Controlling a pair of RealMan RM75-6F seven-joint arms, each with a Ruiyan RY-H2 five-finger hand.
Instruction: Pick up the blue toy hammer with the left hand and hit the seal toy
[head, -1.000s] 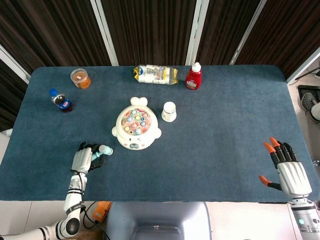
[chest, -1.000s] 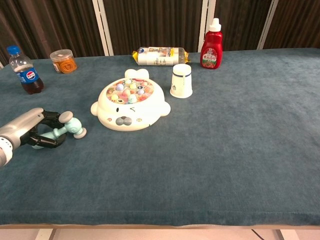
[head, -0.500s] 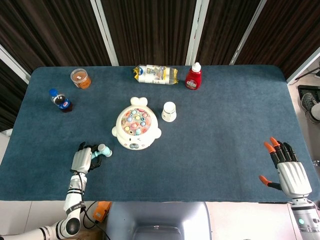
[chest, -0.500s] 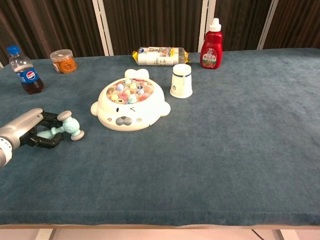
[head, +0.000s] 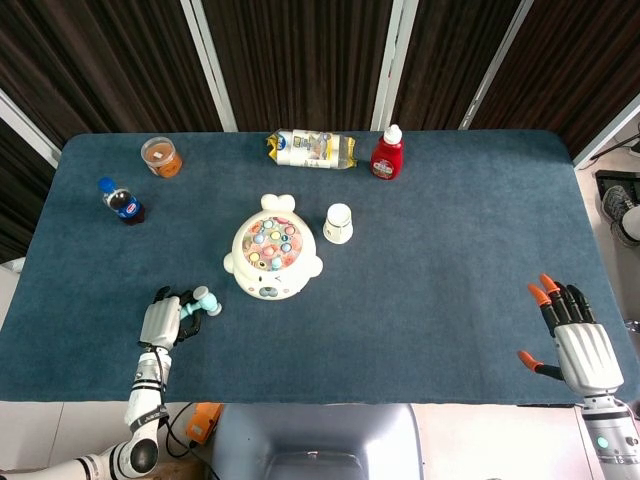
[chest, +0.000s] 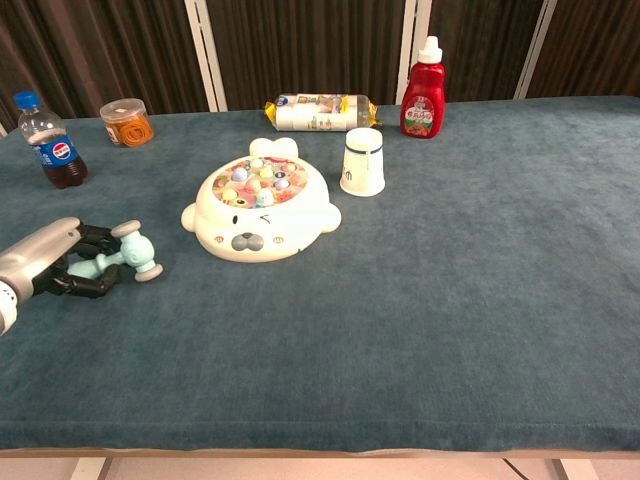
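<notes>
On the napped teal cloth table (chest: 480, 300), left of the glossy white plastic seal toy (chest: 262, 213), the left hand (chest: 60, 262) grips the pale-blue plastic hammer (chest: 125, 256); the right hand (head: 580, 335) lies spread, empty.

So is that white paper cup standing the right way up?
No, upside down: the white paper cup rests on its wider end, narrower closed end on top.

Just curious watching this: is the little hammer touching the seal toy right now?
Apart. The chest view shows bare tablecloth between the hammer and the seal toy.
</notes>
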